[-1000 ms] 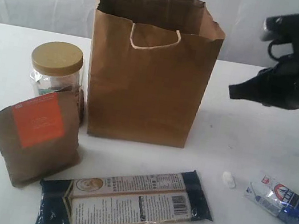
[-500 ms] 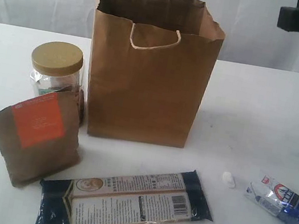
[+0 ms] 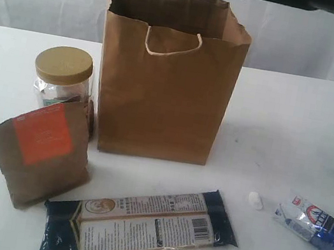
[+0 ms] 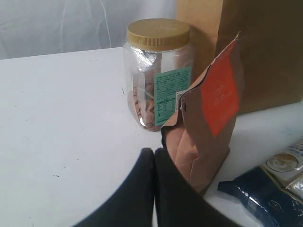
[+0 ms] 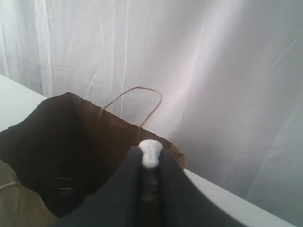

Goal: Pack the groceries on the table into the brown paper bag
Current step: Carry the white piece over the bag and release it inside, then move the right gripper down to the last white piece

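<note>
Groceries: one jar (image 3: 62, 77), one pouch (image 3: 39, 154), two packets (image 3: 139, 227) (image 3: 311, 223); left end effector (image 4: 154, 156) together, right end effector (image 5: 150, 164) clamps white-capped item (image 5: 150, 152).

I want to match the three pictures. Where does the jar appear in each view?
Exterior: jar stands left of the bag, behind the pouch.
Left wrist: jar behind the pouch, beside the bag.
Right wrist: not in it.
Shared landmark: the bag, seen in all three.

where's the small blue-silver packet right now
In the exterior view the small packet lies at the table's front right, just right of a small white bit and well clear of the bag.
</note>
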Tool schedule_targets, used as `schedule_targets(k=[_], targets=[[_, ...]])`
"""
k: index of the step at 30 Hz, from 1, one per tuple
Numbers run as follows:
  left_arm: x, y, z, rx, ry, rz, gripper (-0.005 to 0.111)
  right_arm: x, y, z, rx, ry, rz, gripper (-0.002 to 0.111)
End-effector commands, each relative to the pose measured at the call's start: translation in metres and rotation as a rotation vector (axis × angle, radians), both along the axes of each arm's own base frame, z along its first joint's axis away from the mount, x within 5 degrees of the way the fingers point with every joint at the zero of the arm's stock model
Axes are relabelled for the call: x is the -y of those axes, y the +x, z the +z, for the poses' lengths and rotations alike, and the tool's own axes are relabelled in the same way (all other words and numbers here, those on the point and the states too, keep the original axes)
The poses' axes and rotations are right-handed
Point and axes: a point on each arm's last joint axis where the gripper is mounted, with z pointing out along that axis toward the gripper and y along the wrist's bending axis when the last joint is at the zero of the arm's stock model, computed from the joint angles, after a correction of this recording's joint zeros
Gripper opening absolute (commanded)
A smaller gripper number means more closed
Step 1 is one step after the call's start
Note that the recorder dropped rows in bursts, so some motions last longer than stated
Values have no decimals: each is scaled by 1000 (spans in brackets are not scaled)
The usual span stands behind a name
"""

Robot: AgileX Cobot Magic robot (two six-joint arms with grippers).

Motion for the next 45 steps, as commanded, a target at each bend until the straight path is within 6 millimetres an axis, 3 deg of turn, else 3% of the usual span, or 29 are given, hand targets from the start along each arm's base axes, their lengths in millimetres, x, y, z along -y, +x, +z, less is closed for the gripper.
schedule_targets(k=[1,7,10,13,15,20,24,31,34,39,45], targets=[[0,0,-1,2,-7,0,0,-24,13,-5,-10,-31,53,0],[0,0,-1,2,-7,0,0,-41,32,-21,-70,-60,72,2],[0,0,-1,2,-7,0,0,-43,35,-27,-86,-64,71,13],[0,0,-1,2,-7,0,0,-43,36,-29,-93,-68,72,41],[0,0,-1,2,-7,0,0,-43,36,-28,-89,-58,70,54],[0,0,-1,2,-7,0,0,-38,27,-13,-53,-39,69,55],[0,0,-1,2,-7,0,0,-27,11,8,10,-33,67,55],[0,0,-1,2,-7,0,0,11,-15,35,47,-61,7,55],[0,0,-1,2,-7,0,0,41,-33,36,45,-82,-64,55],[0,0,-1,2,-7,0,0,82,-83,36,40,-111,-161,55],[0,0,-1,2,-7,0,0,94,-113,20,-66,-138,-182,55]])
